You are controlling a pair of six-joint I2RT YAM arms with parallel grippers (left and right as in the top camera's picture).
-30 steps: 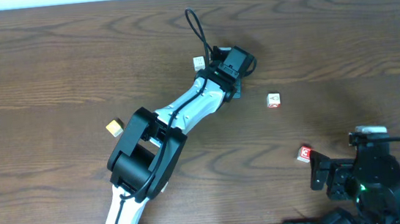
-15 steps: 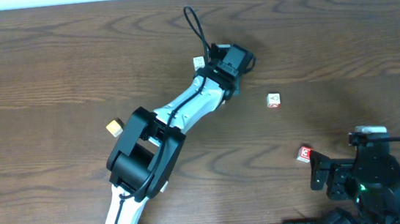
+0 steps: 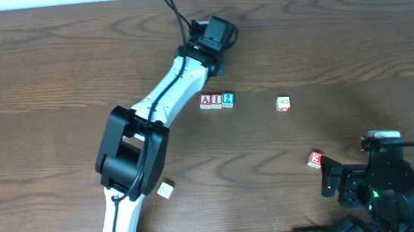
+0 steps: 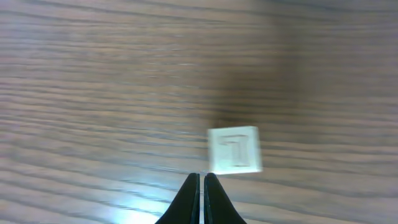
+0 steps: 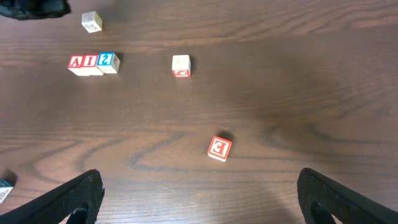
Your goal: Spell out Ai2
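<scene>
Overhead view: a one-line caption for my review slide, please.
A cube, I cube and 2 cube stand in a row reading Ai2 on the wooden table, the left arm reaching beyond them.

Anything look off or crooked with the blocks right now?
Nothing stands out. The A cube, I cube and blue 2 cube sit side by side in a straight row, faces up. The white cube and red cube lie apart from it.

left arm: white-and-black left arm (image 3: pixel 167 97) stretched far forward from its base, angled rightward | left gripper: slim black-fingered left gripper (image 4: pixel 201 186) pointing down, tips pressed together, nothing between them | right arm: black right arm (image 3: pixel 385 186) folded low near its base | right gripper: black-fingered right gripper (image 5: pixel 199 180) spread wide, empty
</scene>
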